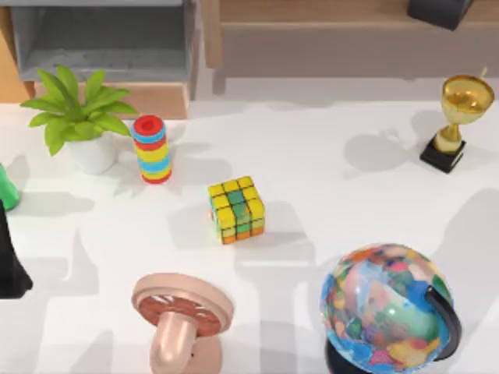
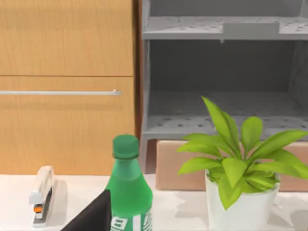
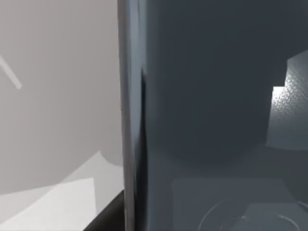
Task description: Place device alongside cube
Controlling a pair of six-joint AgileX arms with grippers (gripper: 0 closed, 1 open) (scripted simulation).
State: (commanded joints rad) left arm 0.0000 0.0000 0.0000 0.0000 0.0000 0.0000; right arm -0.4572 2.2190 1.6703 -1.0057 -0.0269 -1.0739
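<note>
The cube (image 1: 236,209) sits near the middle of the desk (image 1: 351,179), yellow face up, with the striped ring stack (image 1: 151,148) behind it toward the far left corner and the pink fan (image 1: 182,315) at the near edge. The device (image 3: 202,96) is not on the desk. In the right wrist view it is a dark, glossy slab close to the lens, one long edge running across the picture, so it is probably carried by the right gripper, though I cannot tell whether that gripper is clamped on it or how wide it stands.

In the top view a dark shape (image 1: 440,11) juts in past the desk's far right corner, possibly the device. If so, the cube lies well away from it, toward the middle.

The bare strip just right of the cube looks the natural spot, between the cube and the globe (image 1: 386,308).

The left arm (image 1: 11,269) rests at the desk's left edge beside the green bottle (image 2: 129,192). Its gripper's state cannot be told either.
</note>
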